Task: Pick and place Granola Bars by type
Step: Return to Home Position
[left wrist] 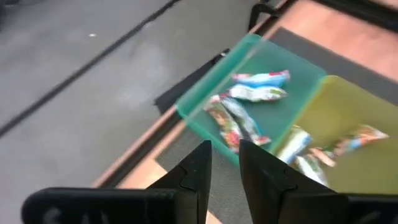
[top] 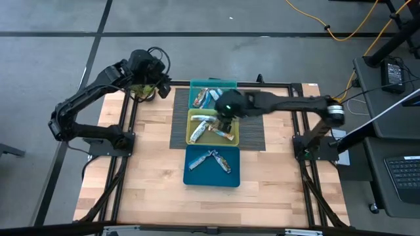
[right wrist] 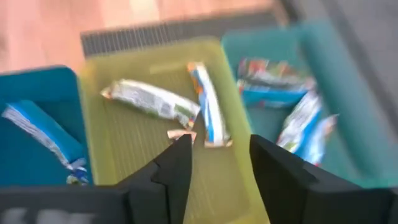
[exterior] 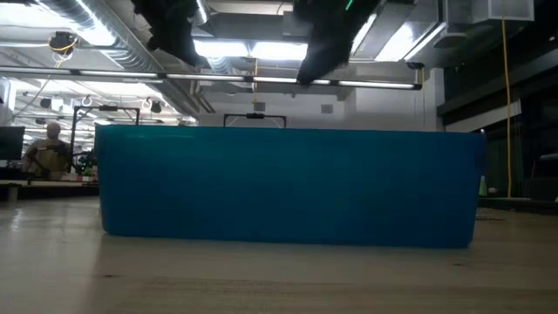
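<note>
High view: three bins are seen in a column at the centre of the table (top: pixel 151 170), with a teal bin (top: pixel 226 84) uppermost, a yellow-green bin (top: pixel 191 134) in the middle and a blue bin (top: pixel 197 177) lowest. The Granola Bars (top: pixel 210 126) are found only inside these bins, several in each; none is seen loose on the table. The right arm is stretched in from the right of the frame. In the right wrist view the right gripper (right wrist: pixel 217 149) is shown above the yellow-green bin, its fingers spread apart with nothing between them. The left gripper (left wrist: pixel 224 165) is held in the upper left of the high view, near the teal bin's corner and over the table's edge. Its fingers are parted by a narrow gap and nothing is gripped. Sorting is judged finished, and the step in hand is taken to be the return to rest. For that, the right arm would need to be lifted clear of the bin walls and drawn back toward its base at the right, without a bar or rim being caught. The left arm would need only to be folded back.
</note>
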{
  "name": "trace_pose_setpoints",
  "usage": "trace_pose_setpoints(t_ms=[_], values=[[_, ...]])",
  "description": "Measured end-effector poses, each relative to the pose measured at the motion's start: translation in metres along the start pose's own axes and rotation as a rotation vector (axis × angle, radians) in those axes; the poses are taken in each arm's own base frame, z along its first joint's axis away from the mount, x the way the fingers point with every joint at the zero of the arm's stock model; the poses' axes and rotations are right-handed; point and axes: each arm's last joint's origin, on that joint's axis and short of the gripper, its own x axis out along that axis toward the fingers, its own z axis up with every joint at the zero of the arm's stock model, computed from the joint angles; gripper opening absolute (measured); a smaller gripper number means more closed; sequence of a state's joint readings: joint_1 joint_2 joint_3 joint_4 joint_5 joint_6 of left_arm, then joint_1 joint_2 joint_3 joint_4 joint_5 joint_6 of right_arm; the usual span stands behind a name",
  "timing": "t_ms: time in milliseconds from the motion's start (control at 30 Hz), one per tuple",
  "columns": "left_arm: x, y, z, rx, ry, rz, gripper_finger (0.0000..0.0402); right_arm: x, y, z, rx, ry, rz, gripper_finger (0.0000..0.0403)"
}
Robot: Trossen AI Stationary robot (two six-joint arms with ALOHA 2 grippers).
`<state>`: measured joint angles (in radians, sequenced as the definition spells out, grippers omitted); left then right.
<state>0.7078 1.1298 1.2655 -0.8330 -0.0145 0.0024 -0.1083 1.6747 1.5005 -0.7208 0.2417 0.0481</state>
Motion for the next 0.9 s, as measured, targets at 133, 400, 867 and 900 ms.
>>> trace_pose_setpoints(t_ms=[133, 400, 867, 900], values=[[-0.028, -0.006, -0.005, -0.016, -0.065, -0.131, 0.0072, -0.056, 0.017, -0.013, -0.019, -0.181, -0.081, 0.0135], [-0.113, -0.033, -0.029, 0.098, -0.300, -0.506, 0.0006, -0.137, 0.000, -0.085, 0.154, -0.386, -0.049, 0.0022], [-0.057, -0.068, -0.095, 0.064, -0.846, -1.007, 0.0001, -0.154, -0.050, -0.219, 0.351, -0.686, -0.024, 0.0009], [-0.042, -0.072, -0.104, -0.003, -0.842, -1.045, 0.0001, -0.151, -0.050, -0.226, 0.359, -0.695, 0.004, 0.0010]])
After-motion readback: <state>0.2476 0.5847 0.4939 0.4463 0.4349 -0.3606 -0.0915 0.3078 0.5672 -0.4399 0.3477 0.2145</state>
